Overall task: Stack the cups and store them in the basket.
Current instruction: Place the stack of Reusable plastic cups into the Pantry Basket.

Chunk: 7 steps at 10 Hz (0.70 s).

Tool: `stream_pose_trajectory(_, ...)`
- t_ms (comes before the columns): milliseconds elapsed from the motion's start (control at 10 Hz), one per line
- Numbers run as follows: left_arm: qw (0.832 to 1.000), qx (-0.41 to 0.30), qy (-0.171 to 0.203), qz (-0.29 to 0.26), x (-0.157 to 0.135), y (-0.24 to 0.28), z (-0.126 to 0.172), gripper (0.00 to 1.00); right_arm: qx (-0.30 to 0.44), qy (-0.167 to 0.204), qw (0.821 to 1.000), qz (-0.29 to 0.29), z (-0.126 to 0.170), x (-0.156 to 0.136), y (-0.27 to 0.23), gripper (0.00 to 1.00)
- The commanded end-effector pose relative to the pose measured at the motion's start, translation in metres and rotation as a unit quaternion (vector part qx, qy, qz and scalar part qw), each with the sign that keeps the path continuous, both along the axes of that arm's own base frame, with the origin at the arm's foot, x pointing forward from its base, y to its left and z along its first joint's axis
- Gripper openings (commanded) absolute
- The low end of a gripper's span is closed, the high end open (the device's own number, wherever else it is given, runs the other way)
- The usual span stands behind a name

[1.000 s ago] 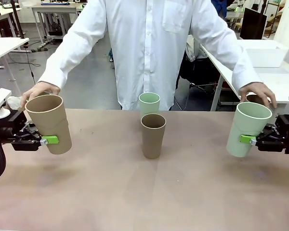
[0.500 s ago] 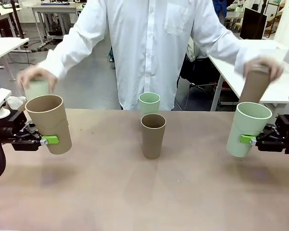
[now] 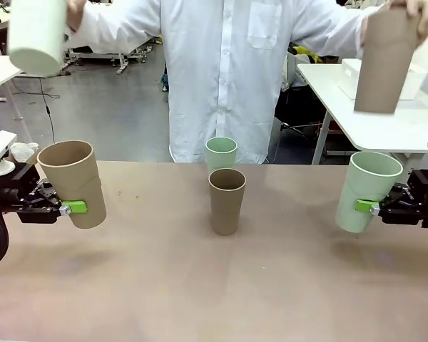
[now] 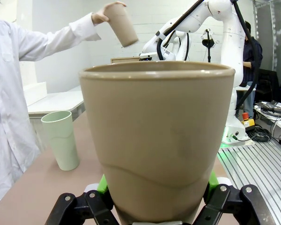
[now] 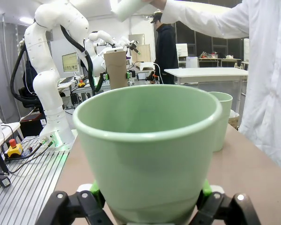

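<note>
Sideways, jaws of both arms (image 3: 16, 194) clamp tilted cups (image 3: 71, 174).

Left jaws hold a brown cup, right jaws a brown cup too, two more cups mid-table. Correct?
No: the right jaws hold a mint green cup, per the front view. The left jaws hold a brown cup; two more cups stand mid-table.

Tan centre cup (image 3: 226, 201) stands upright before mint centre cup (image 3: 220, 154); tan left cup (image 3: 73, 182), mint right cup (image 3: 365, 191) hang tilted; mint high cup (image 3: 37, 32), tan high cup (image 3: 386, 57) aloft.
</note>
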<state>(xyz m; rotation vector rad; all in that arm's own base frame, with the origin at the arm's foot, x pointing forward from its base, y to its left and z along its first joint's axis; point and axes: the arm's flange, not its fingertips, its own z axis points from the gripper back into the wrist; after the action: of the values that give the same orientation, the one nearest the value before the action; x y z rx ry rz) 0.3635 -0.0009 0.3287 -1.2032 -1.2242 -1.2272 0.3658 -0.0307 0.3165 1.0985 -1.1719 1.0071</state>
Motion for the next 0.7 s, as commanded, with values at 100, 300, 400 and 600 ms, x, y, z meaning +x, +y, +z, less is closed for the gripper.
stream_pose_trajectory(100,1.0,-0.002,-0.001,0.002,0.0006,0.0001,0.0032,0.83,0.0,0.0,1.0,0.001,0.0015,0.0,0.0007,0.86)
stream_pose_trajectory(300,1.0,-0.002,-0.001,0.002,0.0006,0.0001,0.0032,0.83,0.0,0.0,1.0,0.001,0.0015,0.0,0.0007,0.86)
stream_pose_trajectory(400,1.0,-0.002,-0.001,0.002,0.0006,0.0001,0.0032,0.83,0.0,0.0,1.0,0.001,0.0015,0.0,0.0007,0.86)
stream_pose_trajectory(600,1.0,-0.002,-0.001,0.002,0.0006,0.0001,0.0032,0.83,0.0,0.0,1.0,0.001,0.0015,0.0,0.0007,0.86)
